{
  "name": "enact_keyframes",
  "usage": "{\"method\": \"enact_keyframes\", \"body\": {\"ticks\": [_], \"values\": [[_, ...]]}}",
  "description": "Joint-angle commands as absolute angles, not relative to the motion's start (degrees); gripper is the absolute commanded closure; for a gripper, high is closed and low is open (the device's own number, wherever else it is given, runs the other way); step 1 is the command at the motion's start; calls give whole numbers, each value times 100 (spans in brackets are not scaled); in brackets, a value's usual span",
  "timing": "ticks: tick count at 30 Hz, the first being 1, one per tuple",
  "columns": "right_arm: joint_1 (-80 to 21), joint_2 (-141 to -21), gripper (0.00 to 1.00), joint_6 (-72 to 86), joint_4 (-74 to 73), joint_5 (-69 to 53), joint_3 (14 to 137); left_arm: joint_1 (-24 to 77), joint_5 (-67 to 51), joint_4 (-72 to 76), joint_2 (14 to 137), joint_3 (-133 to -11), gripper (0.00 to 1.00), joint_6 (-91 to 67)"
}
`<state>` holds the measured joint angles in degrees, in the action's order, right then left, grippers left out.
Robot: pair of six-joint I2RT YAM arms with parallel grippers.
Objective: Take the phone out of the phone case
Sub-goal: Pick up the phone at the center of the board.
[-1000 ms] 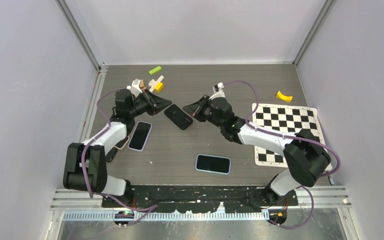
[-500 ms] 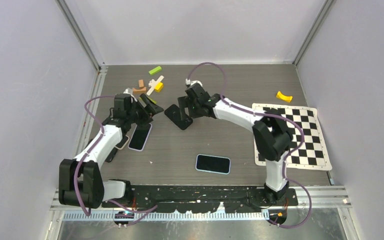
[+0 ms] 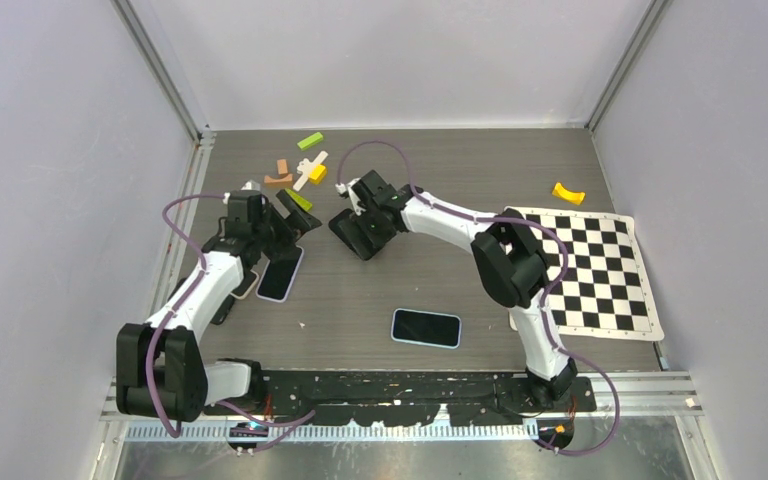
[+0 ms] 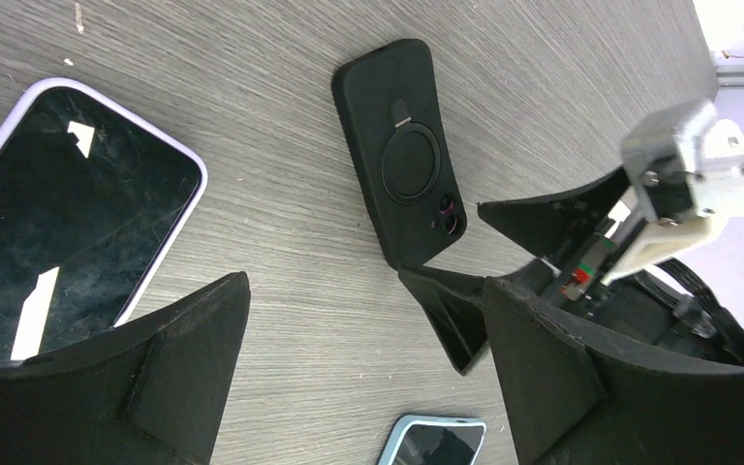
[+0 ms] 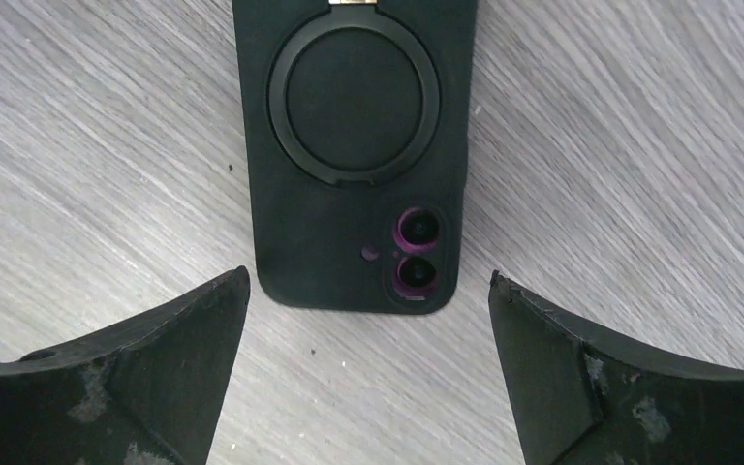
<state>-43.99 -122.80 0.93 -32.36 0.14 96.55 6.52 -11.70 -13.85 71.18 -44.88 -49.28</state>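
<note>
Spread wide, the right gripper [image 5: 368, 281] is hovering at the camera end of the cased phone [image 5: 354, 145] lying face down a little left of the middle of the bench [image 3: 460, 170], and should be centring across its long sides; the left gripper [image 4: 363, 291] is idling released.

A grey wood-grain table [image 3: 360, 290] is filling the enclosure, with pale lavender walls [image 3: 390, 60] rising along its far, left and right edges. Aluminium posts [image 3: 160, 70] are slanting up from both far corners, and a metal rail [image 3: 680, 385] is running along the near edge. Even light is falling throughout.
</note>
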Motion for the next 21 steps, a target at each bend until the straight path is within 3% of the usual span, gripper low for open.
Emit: {"method": "enact_keyframes", "body": {"ticks": [1,12,15,18,21], "values": [[-4507,-12600,0,-260,-3547,-81,10061,586,-1049,-1327,7044,-4685,7,-4919],[-4553,-13399,1,-420,-4432,-195,11274,455,-890,-1393,6791,-4728,7,-4942],[-4486,-13524,15,-203,-4570,-202,11445,438,-896,-1423,6760,-4733,7,-4924],[-4441,-13504,40,-34,-4548,-121,11460,435,-910,-1408,6750,-4705,7,-4931],[-4439,-13282,51,227,-4280,199,11314,435,-932,-1381,6763,-4660,7,-4961]]}}
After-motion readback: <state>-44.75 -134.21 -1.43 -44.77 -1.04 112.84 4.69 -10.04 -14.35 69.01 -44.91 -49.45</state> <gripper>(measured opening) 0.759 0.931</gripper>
